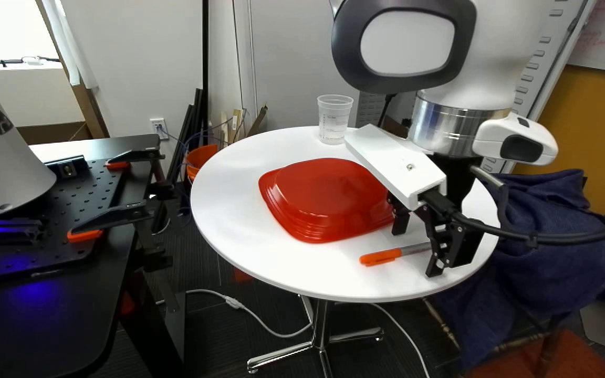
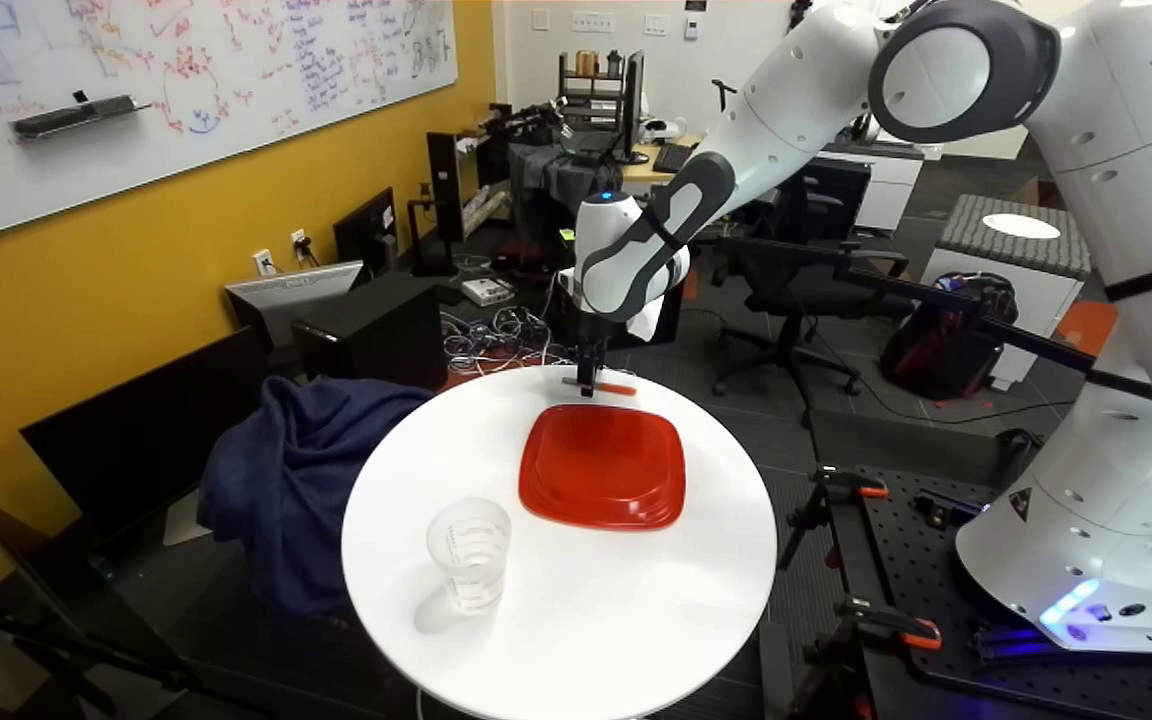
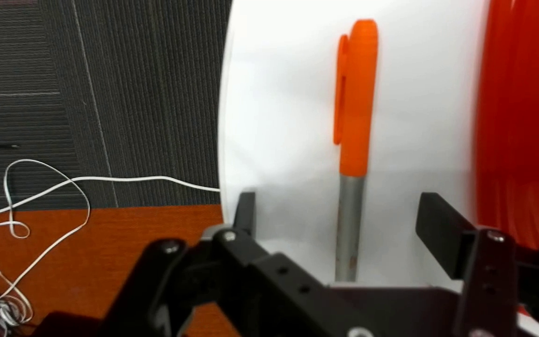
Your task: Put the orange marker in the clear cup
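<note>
The orange marker (image 3: 359, 103) lies flat on the white round table, its cap orange with a clip and its barrel grey. In the wrist view my gripper (image 3: 338, 206) is open, one finger on each side of the grey barrel, with a gap to both. The barrel's end runs down behind the gripper's body. An exterior view has the gripper (image 1: 417, 249) low over the table at the marker (image 1: 381, 257). The clear cup (image 1: 334, 118) stands upright across the table, beyond the red plate; in an exterior view the cup (image 2: 471, 555) looks empty. The wrist view does not include it.
A red squarish plate (image 1: 334, 194) lies upside down between marker and cup. Its edge (image 3: 527, 117) is close beside one finger. The table's rim (image 3: 225, 140) runs near the opposite finger. A blue cloth (image 2: 306, 480) hangs beside the table.
</note>
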